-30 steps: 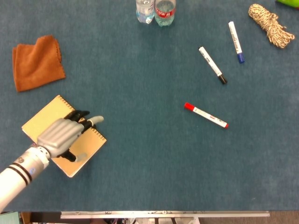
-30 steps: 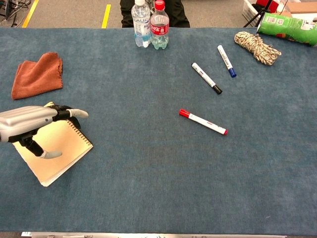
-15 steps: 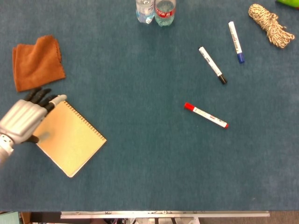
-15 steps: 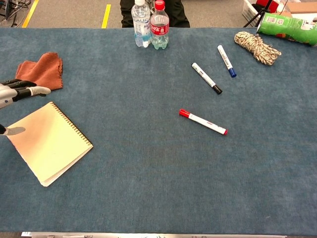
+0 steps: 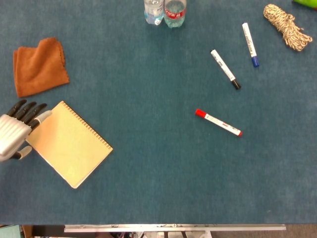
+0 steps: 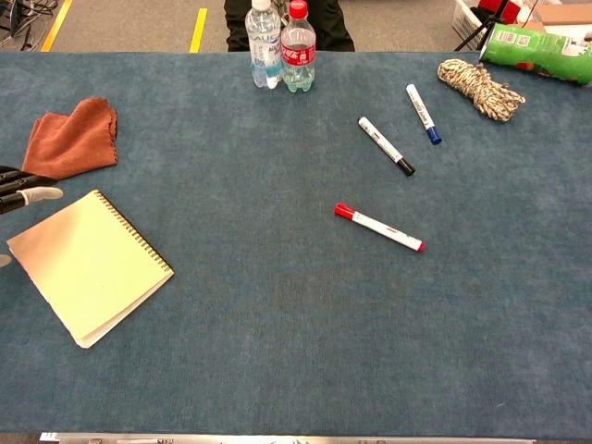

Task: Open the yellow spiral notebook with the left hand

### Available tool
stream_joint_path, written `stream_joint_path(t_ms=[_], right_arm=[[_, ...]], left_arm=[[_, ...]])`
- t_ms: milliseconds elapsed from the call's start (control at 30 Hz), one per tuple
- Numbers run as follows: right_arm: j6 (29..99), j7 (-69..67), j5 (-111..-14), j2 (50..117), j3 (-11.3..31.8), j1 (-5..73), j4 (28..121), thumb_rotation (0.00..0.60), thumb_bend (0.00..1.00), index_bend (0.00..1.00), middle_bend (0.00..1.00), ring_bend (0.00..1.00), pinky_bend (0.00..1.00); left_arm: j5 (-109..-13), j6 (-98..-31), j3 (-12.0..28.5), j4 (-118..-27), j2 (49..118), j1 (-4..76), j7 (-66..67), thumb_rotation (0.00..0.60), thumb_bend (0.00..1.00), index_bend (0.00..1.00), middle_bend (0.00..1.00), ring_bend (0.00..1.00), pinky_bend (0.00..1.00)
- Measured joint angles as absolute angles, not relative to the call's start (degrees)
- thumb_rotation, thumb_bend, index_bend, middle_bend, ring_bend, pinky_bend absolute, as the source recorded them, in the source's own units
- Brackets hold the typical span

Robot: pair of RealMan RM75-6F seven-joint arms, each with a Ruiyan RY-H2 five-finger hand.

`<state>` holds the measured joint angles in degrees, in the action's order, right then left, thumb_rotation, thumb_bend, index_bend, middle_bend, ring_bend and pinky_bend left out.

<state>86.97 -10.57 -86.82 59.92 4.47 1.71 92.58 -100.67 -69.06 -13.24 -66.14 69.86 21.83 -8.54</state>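
Head view: the yellow spiral notebook point(image 5: 69, 144) lies closed and flat on the blue table point(image 5: 158, 168), near its left front, just below an orange cloth point(image 5: 39, 66). The left hand point(image 5: 15, 131) sits at the notebook's left corner, fingers spread and holding nothing. Red point(image 5: 218, 123), black point(image 5: 225, 69) and blue point(image 5: 249, 44) markers lie well apart to the right.

Notebook point(image 5: 69, 144) just right of left hand point(image 5: 15, 131), below cloth point(image 5: 39, 66).
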Motion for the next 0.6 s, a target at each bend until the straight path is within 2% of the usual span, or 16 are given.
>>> stream_joint_path(t_ms=[300, 600], right_arm=[[86.9, -9.3, -86.8, 59.7, 4.4, 1.9, 93.7, 0.6, 0.27, 0.38, 0.3, 0.18, 0.3], [87.2, -8.7, -86.8, 59.5, 4.3, 1.8, 94.3, 0.6, 0.27, 0.38, 0.3, 0.18, 0.3]], left_arm=[[-102.6, -73.1, -14.0, -51.9, 77.0, 19.0, -13.4, 0.6, 0.25, 0.0, 0.0, 0.0, 0.0], [-102.4, -73.0, -14.3, -45.3, 81.1, 17.9, -17.4, 0.6, 0.25, 0.0, 0.0, 0.0, 0.0]])
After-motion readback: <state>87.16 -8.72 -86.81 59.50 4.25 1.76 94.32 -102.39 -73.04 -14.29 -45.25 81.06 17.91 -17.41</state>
